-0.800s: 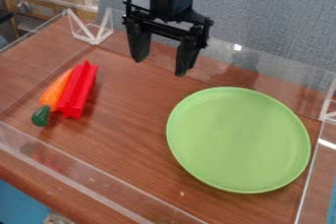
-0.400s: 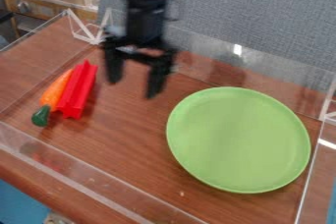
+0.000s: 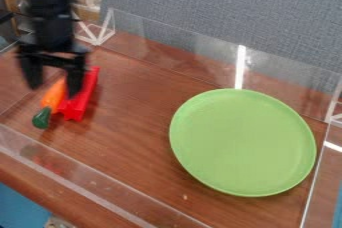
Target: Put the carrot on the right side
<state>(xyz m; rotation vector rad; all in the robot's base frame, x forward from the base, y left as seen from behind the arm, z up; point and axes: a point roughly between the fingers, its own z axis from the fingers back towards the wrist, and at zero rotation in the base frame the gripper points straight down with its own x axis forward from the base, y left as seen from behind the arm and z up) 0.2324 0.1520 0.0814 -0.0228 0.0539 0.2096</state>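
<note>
- The hand (image 3: 51,76) has swept across from the middle of the view to the left edge of the picture, and is blurred now.
- It stands open with nothing in its grip, above the carrot (image 3: 55,96) and the red block (image 3: 83,94).
- Those two have not moved: the carrot lies on the worktop (image 3: 130,142) just beside the block, green end toward the camera.
- So the approach seems nearly done, with the carrying across all to come.
- Next, the fingers likely need to descend around the carrot alone; the close block could get pinched too.
</note>
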